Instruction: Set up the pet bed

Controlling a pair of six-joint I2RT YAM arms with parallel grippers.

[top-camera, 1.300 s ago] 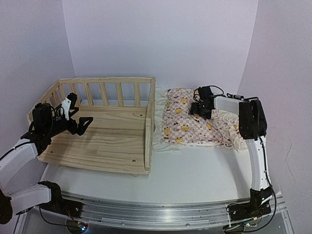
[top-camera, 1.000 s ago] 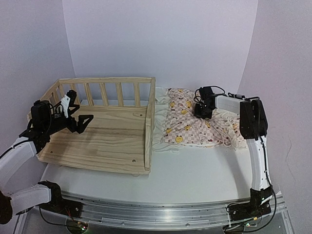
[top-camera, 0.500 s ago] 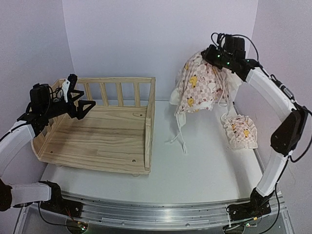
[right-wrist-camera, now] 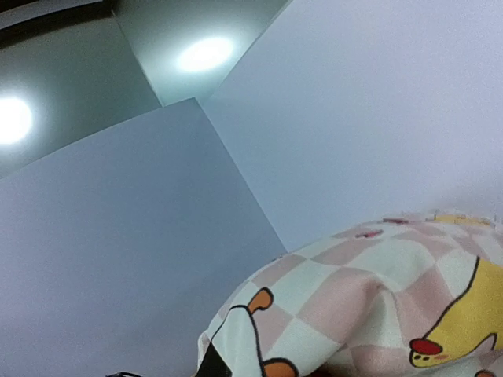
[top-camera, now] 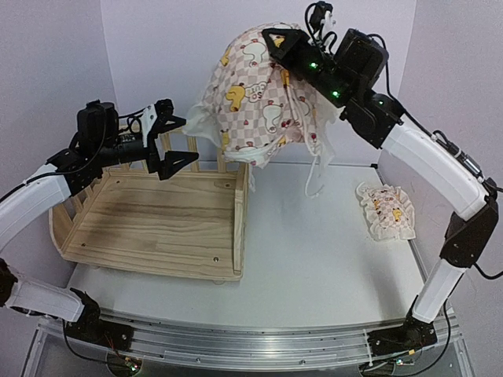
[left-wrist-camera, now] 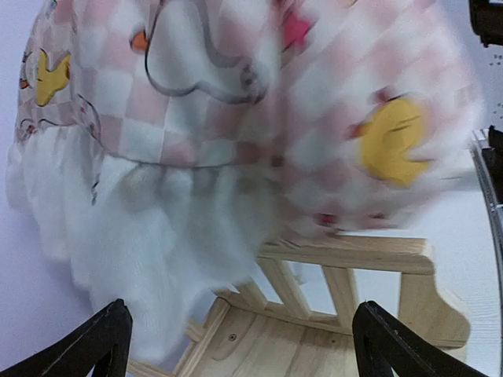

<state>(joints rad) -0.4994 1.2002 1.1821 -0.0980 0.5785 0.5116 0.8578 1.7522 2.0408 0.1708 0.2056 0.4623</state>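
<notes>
The right tool (top-camera: pixel 280 41), pinched shut on the duck cushion (top-camera: pixel 250 88), should lower it flat inside the pet bed (top-camera: pixel 157 224); the left tool (top-camera: pixel 178 133) gapes wide, empty.

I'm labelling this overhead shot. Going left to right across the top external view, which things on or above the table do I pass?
pet bed → pink-checkered duck cushion, hanging in the air → small pillow
</notes>
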